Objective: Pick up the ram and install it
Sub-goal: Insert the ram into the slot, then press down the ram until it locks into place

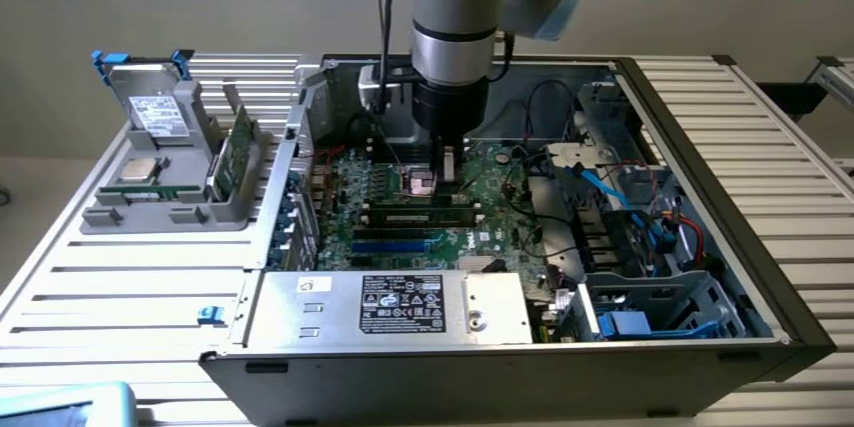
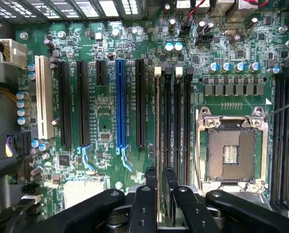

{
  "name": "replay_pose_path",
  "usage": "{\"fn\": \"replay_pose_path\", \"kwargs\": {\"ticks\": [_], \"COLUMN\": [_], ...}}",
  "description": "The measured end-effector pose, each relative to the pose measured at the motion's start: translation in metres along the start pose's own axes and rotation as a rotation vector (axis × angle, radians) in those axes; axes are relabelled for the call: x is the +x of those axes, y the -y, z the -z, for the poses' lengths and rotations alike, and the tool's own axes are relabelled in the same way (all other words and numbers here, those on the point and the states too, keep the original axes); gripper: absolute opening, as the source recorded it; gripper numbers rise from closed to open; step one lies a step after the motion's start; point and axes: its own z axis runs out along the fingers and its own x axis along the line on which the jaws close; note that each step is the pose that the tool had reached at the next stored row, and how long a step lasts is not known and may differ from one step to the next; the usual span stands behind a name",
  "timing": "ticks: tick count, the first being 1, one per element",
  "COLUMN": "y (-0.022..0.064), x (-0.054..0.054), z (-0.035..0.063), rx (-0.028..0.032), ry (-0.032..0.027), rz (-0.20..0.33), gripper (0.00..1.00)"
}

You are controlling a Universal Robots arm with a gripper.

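Note:
The ram is a thin green stick seen edge-on, standing in the motherboard's memory slot nearest the black expansion slots, with a white latch at its far end. In the exterior view the ram lies as a dark strip in the slots just in front of the processor socket. My gripper is open above the stick, with its black fingertips clear of it. The gripper reaches straight down into the open computer case.
The bare processor socket sits beside the memory slots. A blue expansion slot and black ones lie on the other side. On the exterior view's left a grey holder carries a boxy drive, a silver chip and another green stick. Cables and a drive cage crowd the case's right.

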Motion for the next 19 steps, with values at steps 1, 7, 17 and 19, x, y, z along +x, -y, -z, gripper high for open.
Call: {"fn": "replay_pose_path", "kwargs": {"ticks": [1,7,17,19], "y": [0.0021,0.0173,0.0184,0.0184], "x": [0.0,0.0,0.0,0.0], "z": [0.004,0.0142,0.0143,0.0143], "rx": [-0.0005,-0.013,-0.0193,-0.0193], "ry": [0.0001,-0.0001,-0.0002,-0.0003], "rz": [0.0,0.001,0.001,0.001], "gripper": [0.21,0.21,0.21,0.21]}}
